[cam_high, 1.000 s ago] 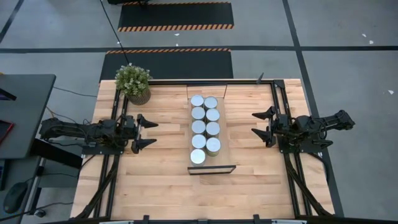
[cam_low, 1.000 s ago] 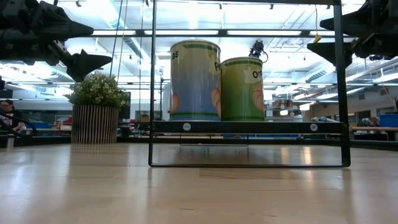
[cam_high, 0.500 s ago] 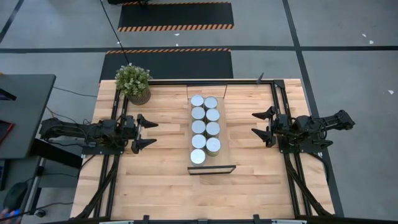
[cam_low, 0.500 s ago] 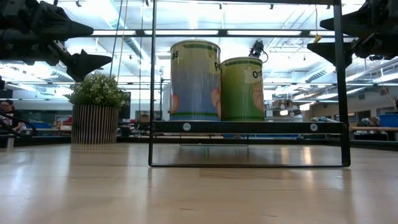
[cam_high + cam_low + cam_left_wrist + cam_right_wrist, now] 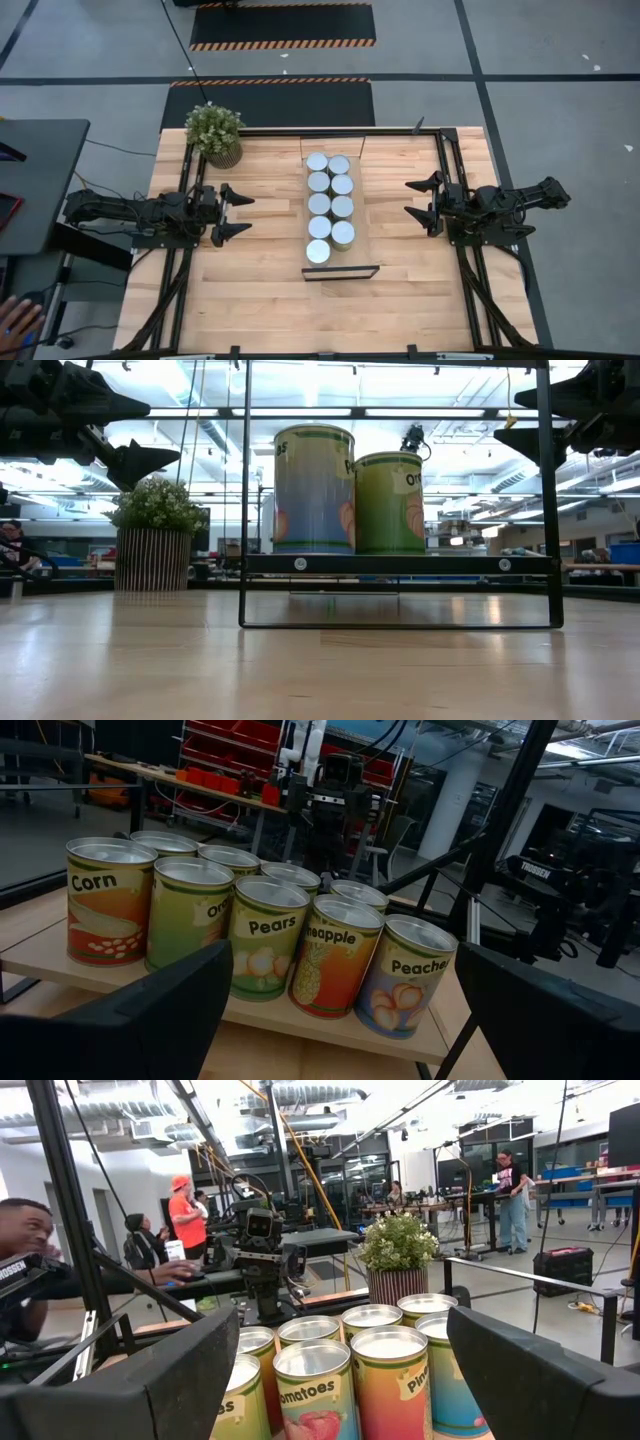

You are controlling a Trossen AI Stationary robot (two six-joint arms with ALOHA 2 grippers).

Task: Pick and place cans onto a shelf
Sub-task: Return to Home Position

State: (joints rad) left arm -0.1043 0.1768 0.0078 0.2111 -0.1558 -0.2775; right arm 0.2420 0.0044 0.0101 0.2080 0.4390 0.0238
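The shelf [image 5: 350,260] lies in the middle of the table [image 5: 260,290], long axis running twelve to six, its cans [image 5: 319,204] upright in two rows. The left gripper [image 5: 250,215] hangs at its nine o'clock and the right gripper [image 5: 408,198] at three, both level, pointing inward, fingers spread wide.

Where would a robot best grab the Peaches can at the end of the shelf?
Probably take the Peaches can by its curved side wall, about mid-height, coming in level from the side of the left gripper. The can stands upright in the row facing that gripper, last in line, so one flank is free; the Pineapple can crowds the other.
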